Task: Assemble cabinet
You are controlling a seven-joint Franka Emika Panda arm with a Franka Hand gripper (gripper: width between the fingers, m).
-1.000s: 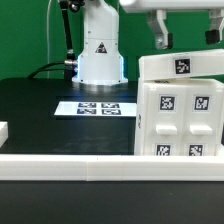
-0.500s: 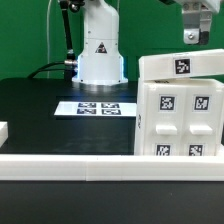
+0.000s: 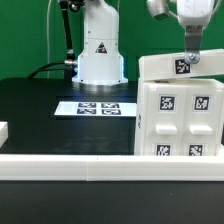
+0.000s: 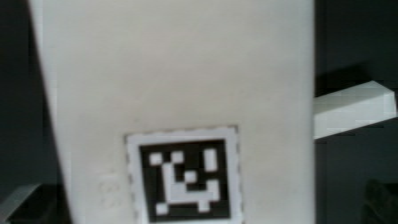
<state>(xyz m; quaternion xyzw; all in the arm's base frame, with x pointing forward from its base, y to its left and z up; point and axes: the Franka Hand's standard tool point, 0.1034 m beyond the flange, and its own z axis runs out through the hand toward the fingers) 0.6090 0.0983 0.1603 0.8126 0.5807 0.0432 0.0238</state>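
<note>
Gripper (image 3: 190,57) hangs directly over the white panel (image 3: 160,68) that lies across the top of the cabinet box (image 3: 185,120), its tip just above or touching the panel's tagged face; I can't say which. The jaws are apart. The panel's long axis runs sideways along the box's top, so I'd judge the next move is straight down.

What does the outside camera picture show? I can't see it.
The robot's gripper hangs at the top white panel of the cabinet on the exterior view's right. Behind, the marker board lies on the black table.
</note>
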